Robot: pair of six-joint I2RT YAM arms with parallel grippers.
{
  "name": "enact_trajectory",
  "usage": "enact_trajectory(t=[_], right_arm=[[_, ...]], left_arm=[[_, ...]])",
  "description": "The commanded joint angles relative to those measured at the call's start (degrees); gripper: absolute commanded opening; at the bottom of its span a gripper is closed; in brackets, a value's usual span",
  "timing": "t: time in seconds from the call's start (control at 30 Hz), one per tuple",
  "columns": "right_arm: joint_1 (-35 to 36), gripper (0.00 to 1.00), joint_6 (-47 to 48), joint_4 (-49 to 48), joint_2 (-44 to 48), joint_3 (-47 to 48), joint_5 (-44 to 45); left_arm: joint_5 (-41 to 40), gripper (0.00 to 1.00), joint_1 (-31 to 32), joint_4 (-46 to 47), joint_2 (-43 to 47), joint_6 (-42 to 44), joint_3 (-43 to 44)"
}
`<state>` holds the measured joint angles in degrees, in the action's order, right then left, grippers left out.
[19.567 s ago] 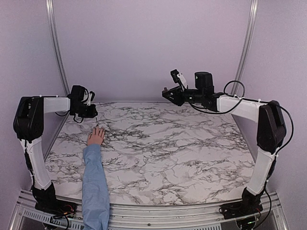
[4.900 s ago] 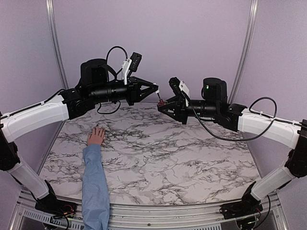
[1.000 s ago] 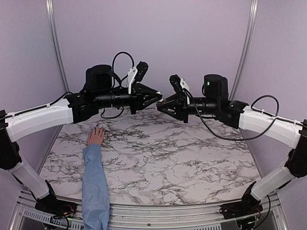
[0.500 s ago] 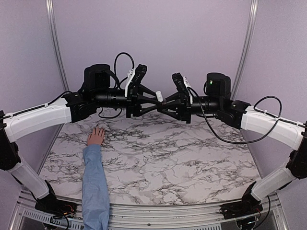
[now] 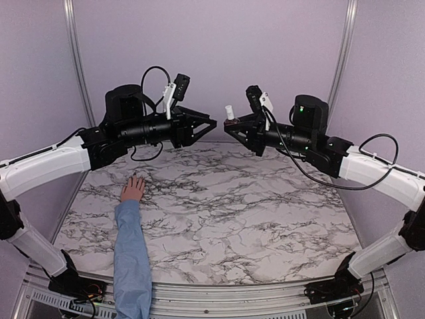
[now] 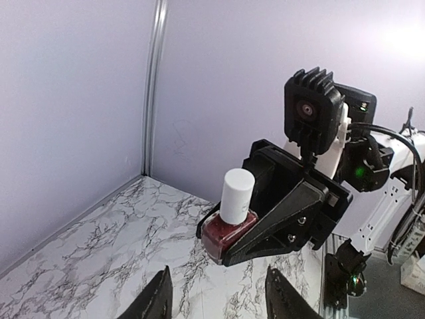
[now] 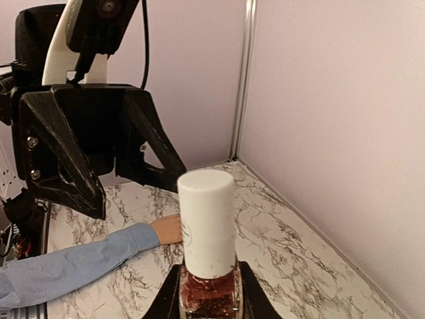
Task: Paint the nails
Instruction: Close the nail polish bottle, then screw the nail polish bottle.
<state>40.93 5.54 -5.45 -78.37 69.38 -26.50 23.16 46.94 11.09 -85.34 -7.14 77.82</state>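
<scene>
A light-skinned hand [image 5: 133, 189] in a light blue sleeve [image 5: 131, 252] lies flat on the marble table at the left. Its nails are too small to make out. High over the far edge, my right gripper [image 5: 230, 126] is shut on a small dark red bottle [image 5: 230, 113], upright with its white cap on. The right wrist view shows that bottle [image 7: 208, 232] up close between the fingers, with the hand [image 7: 169, 229] beyond it. My left gripper [image 5: 209, 124] faces the bottle [image 6: 229, 226] from the left, a short gap away, open and empty.
The marble table [image 5: 265, 212] is walled by lilac panels with metal corner posts [image 5: 76, 66]. Both arms reach toward each other above the back of the table. The sleeved forearm runs from the near edge up to the hand.
My left gripper has opened and drawn back to the left, away from the capped bottle. The right gripper has lifted slightly right with the bottle. The hand has stayed put.
</scene>
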Motion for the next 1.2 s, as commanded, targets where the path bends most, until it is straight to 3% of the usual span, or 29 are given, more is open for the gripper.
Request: enact_trajectory(t=[0.0, 0.37, 0.77, 1.17], right_arm=[[0.4, 0.00, -2.4, 0.0, 0.0, 2.9, 13.6], [1.6, 0.00, -2.9, 3.5, -3.0, 5.7, 20.7], [3.5, 0.00, -1.6, 5.3, -4.2, 6.8, 22.2], [4.3, 0.00, -0.4, 7.1, -4.6, 7.5, 21.0]], left_arm=[[-9.6, 0.49, 0.3, 4.7, 0.3, -8.3, 1.6], [-18.9, 0.48, 3.7, 5.0, -6.4, -12.4, 8.2], [-20.4, 0.45, 4.7, 2.7, -10.7, -14.2, 12.2], [-19.0, 0.30, 4.8, 1.3, -12.1, -14.2, 13.4]])
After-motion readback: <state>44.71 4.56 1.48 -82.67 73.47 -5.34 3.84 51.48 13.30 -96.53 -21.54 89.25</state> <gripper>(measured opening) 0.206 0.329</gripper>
